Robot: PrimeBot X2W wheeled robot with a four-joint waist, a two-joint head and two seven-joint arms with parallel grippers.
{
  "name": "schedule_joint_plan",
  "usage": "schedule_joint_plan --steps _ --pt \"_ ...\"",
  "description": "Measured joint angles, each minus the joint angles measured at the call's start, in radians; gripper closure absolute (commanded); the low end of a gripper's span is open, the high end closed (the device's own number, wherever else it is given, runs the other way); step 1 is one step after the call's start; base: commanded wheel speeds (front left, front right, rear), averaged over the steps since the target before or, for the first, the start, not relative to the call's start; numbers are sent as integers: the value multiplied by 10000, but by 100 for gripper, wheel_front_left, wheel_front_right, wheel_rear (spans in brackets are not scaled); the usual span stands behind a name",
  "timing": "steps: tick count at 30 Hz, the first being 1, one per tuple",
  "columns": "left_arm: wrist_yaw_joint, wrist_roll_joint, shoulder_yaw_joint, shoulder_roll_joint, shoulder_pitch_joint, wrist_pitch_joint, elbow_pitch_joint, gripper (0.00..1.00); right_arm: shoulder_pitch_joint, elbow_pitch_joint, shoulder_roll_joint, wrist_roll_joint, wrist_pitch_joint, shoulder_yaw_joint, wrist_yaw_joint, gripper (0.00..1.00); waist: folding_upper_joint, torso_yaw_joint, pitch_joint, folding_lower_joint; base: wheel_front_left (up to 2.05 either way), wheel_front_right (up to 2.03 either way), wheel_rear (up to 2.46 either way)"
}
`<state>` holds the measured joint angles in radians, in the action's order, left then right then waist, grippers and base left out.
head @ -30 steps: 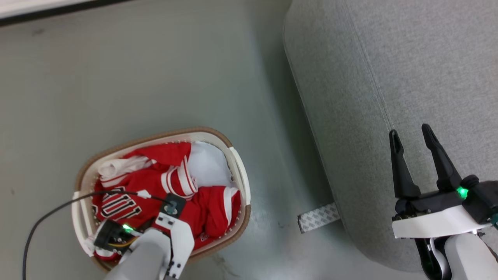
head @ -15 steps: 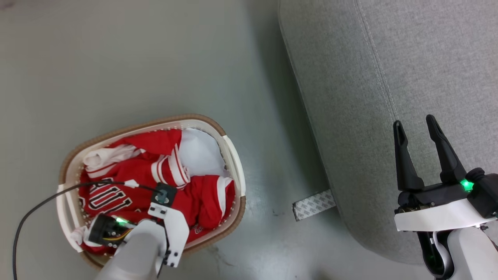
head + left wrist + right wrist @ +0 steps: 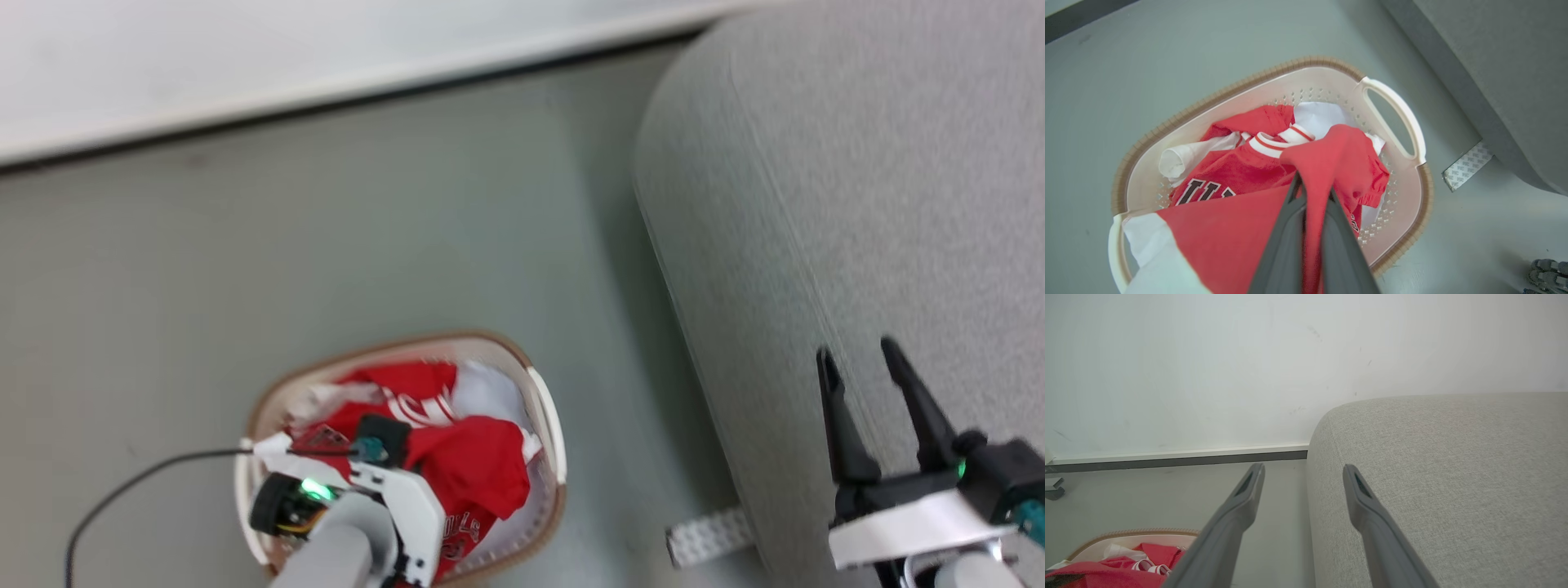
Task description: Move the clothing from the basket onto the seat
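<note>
The cream basket (image 3: 1396, 110) with a brown rim sits on the floor, left of the grey seat (image 3: 882, 188). Red and white clothing (image 3: 1229, 175) lies heaped in it, one jersey showing black letters. My left gripper (image 3: 1312, 190) is shut on a fold of red clothing (image 3: 1347, 159) and holds it raised above the heap; in the head view its wrist (image 3: 384, 490) covers the fingers. My right gripper (image 3: 857, 363) hangs open with nothing in it over the seat's front edge (image 3: 1323, 490). The basket rim (image 3: 1135, 533) and some clothing (image 3: 1155, 555) also show low in the right wrist view.
A patterned grey-white strip (image 3: 710, 535) lies on the floor at the seat's base. A white wall with a dark skirting line (image 3: 326, 90) runs behind the basket. A black cable (image 3: 147, 478) trails left from my left wrist.
My left gripper has shut on red clothing and lifted a fold of it above the heap. The head camera has tilted up, bringing the wall into view. The right gripper stays open.
</note>
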<state>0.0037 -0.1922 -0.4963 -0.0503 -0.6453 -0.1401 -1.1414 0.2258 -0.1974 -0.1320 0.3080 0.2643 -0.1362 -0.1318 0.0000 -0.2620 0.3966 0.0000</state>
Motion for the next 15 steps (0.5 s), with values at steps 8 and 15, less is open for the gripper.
schedule_joint_plan --steps 8,15 --pt "-121 -1175 -1072 12 969 341 1910 100 -1228 -393 -12 -205 2 79 0 0 0 776 -2106 -1 0 0 0" --pt "115 -1471 -1164 -21 1224 485 3641 100 -1785 -499 65 -391 2 90 0 0 0 1430 -3641 -2 0 0 0"
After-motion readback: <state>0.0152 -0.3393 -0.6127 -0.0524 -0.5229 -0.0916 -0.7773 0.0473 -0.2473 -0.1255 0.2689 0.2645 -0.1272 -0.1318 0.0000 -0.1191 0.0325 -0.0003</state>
